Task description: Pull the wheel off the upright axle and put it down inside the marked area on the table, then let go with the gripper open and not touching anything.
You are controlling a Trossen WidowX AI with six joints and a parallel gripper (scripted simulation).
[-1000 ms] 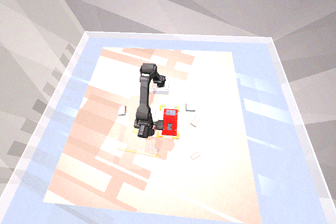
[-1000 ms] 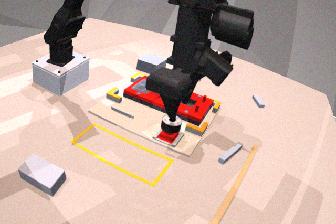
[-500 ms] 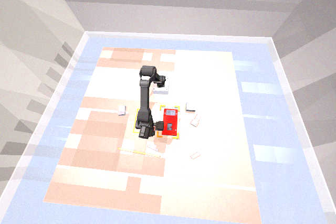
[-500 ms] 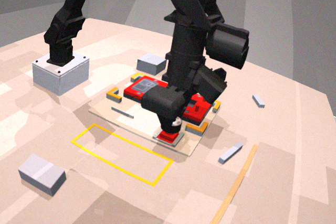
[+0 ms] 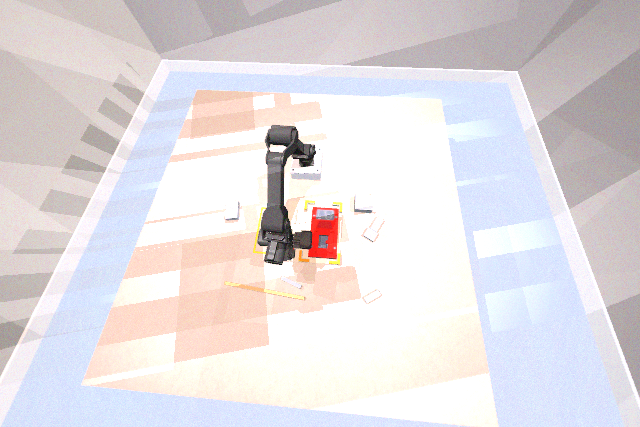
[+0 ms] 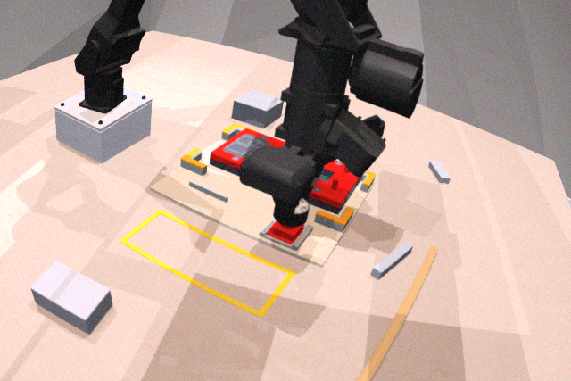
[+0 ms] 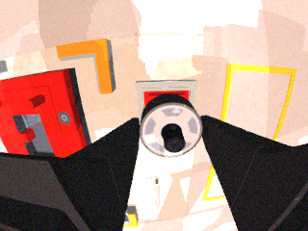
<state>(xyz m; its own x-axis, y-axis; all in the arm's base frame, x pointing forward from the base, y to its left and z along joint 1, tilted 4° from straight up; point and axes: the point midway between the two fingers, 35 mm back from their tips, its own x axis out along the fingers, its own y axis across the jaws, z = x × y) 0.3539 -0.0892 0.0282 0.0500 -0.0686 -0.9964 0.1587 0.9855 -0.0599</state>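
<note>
Black and finger-tipped, the end effector was clamped on the round black-and-white wheel (above its square red block), beside the yellow-outlined rectangle.

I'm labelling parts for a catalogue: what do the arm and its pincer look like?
The arm is matte black, with chunky, rounded joint housings and slimmer links. The pincer is black too, with two broad, angular fingers tapering towards their tips.
</note>
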